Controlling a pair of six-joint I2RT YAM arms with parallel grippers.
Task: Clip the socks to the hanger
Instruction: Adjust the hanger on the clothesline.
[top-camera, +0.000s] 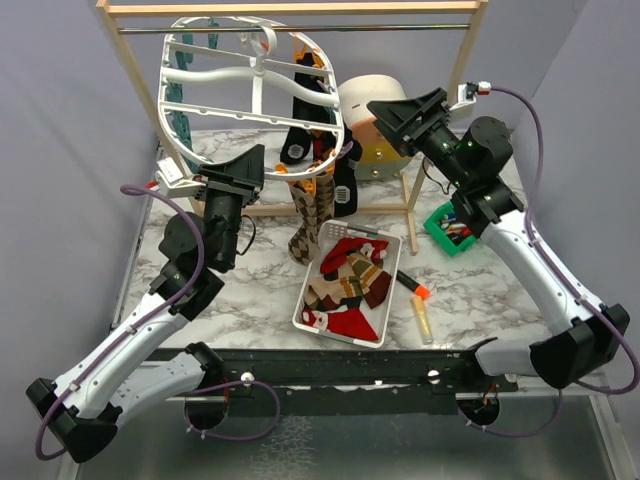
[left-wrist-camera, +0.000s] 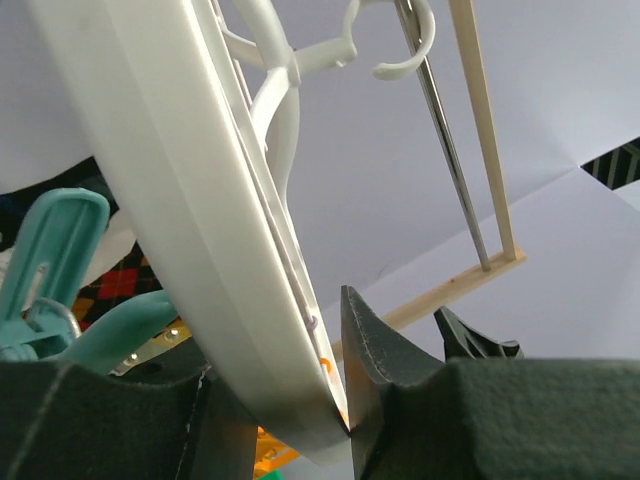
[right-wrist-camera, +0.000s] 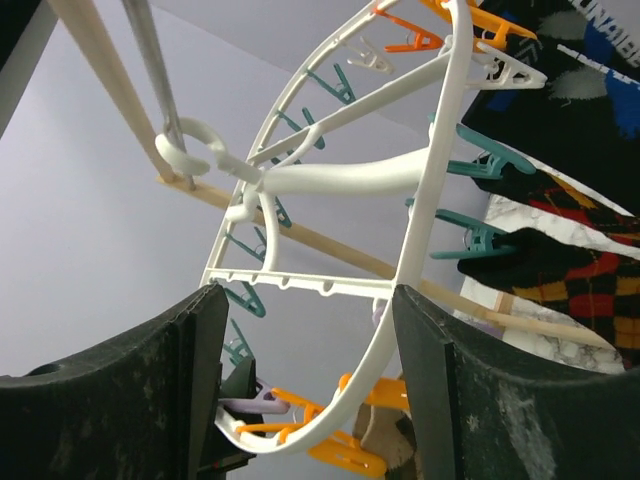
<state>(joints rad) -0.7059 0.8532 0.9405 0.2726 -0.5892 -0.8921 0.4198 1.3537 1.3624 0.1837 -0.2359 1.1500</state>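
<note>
The hanger (top-camera: 257, 85), a white oval frame of hard, smooth plastic with cross ribs, is hung by its open hook from a thin metal rod (top-camera: 400, 28) at 12 o'clock on the marbled table (top-camera: 240, 290). It is tilted rather than hanging flat. The tilt is probably caused by the left gripper (left-wrist-camera: 275, 390), whose dark, grainy fingers appear to be pinched on the rim at about 7 o'clock, apparently so that the frame is kept from swinging. The right gripper (right-wrist-camera: 300, 300) is held at the frame's 3 o'clock side with its jaws spread wide and nothing between them; it is judged to be free for a sock or for a clip. Small springy clips (right-wrist-camera: 480, 165) in teal, orange and pale pink are ranged along the rim and ribs. Several soft knitted socks are already hung below the frame: black socks (top-camera: 297, 145) and a brown diamond-patterned sock (top-camera: 310, 215). The remaining socks (top-camera: 350, 280), red, tan and black, are heaped in a white slotted basket (top-camera: 310, 320) at 6 o'clock from the hanger, within reach of both arms.
</note>
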